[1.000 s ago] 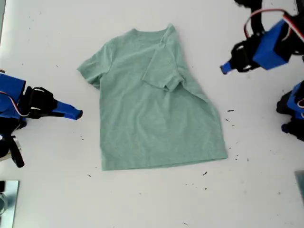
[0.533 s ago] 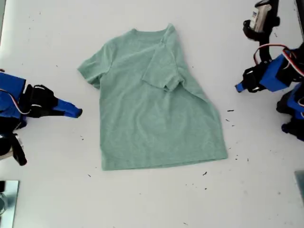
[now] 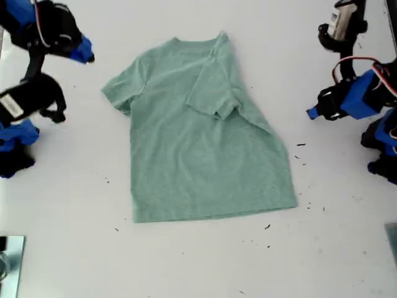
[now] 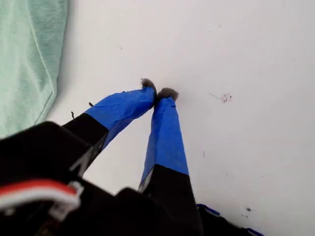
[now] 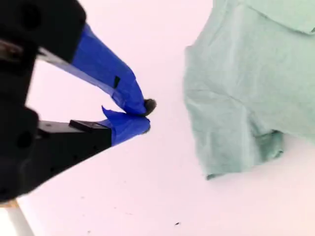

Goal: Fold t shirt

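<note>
Bare worktop (image 3: pixel 198 261) open all round the t shirt (image 3: pixel 198 133), arms at both exterior-view edges, nothing lying between my tools and the cloth

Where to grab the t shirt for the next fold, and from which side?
Judging by its pose, take the t shirt by the flat sleeve, coming in from the exterior view's left. The other sleeve is already folded onto the chest; this one lies spread, its edge free on the bare table. My second claw, shut and empty, looks nearest.
</note>
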